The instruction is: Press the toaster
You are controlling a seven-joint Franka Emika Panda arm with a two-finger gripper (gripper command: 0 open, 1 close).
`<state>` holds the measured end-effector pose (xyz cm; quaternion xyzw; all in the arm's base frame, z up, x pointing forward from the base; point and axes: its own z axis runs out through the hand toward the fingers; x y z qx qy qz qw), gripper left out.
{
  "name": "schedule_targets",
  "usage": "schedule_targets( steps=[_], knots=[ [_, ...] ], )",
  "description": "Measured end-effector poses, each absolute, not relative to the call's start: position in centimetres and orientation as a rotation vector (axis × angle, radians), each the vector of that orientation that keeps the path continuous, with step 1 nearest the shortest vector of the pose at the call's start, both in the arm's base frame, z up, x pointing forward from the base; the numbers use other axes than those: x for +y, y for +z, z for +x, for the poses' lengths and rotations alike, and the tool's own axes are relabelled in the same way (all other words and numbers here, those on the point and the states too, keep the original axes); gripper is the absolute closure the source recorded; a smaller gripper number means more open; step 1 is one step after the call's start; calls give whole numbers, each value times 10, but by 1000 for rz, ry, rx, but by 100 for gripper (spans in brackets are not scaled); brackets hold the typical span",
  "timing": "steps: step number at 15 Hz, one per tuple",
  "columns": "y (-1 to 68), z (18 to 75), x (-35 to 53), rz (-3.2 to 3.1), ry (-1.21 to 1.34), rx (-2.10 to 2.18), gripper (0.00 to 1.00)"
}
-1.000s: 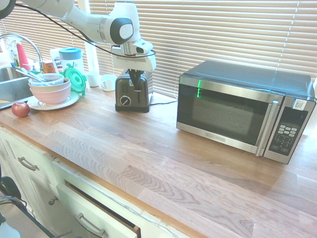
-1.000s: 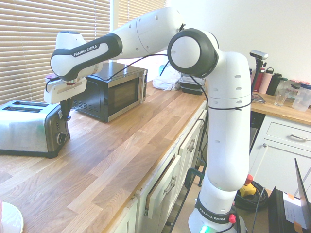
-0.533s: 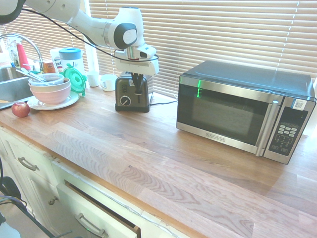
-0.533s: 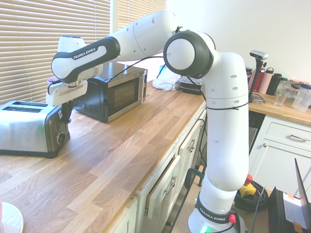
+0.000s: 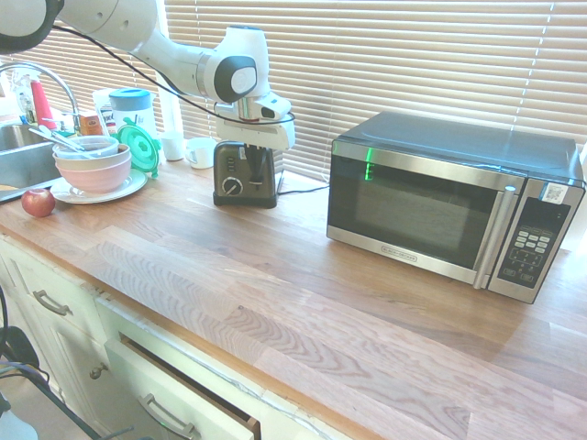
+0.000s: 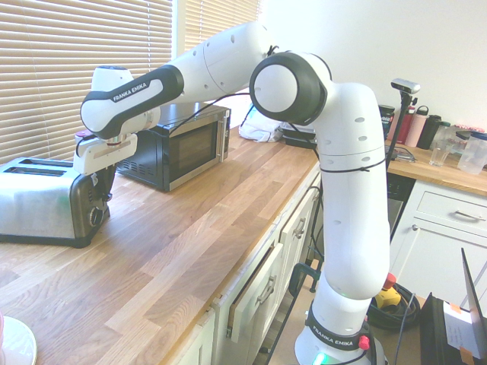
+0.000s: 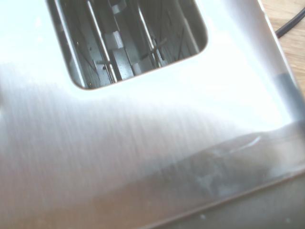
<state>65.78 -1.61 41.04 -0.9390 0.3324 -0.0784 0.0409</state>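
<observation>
A kitchen with slatted window blinds behind a long wooden counter, above white drawers. Largest on the counter is the microwave, standing well apart from the work and no part of it. The white arm reaches across the counter to the toaster, which stands near the blinds between the microwave and a stack of bowls on a plate by the sink; an apple lies in front of the plate. The gripper hangs at the toaster's front face, beside the lever slot and above the round dial; its fingers are too dark against the black front to say whether they are apart or together. The wrist view shows the steel top and one open slot, so the camera sits directly over the toaster's front edge. Judged risks: if the fingers come down beside the lever and not on it, they would slide along the front and press nothing, or catch the dial; a push with any sideways lean could shove or tip the light toaster, and its cord leaves little slack behind.
</observation>
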Motion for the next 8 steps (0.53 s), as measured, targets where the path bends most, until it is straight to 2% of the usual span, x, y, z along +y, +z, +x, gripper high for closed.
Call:
schedule_targets(
  steps=[8],
  knots=[
    [409, 657, -18, -2863, -249, 1012, 100]
  ],
)
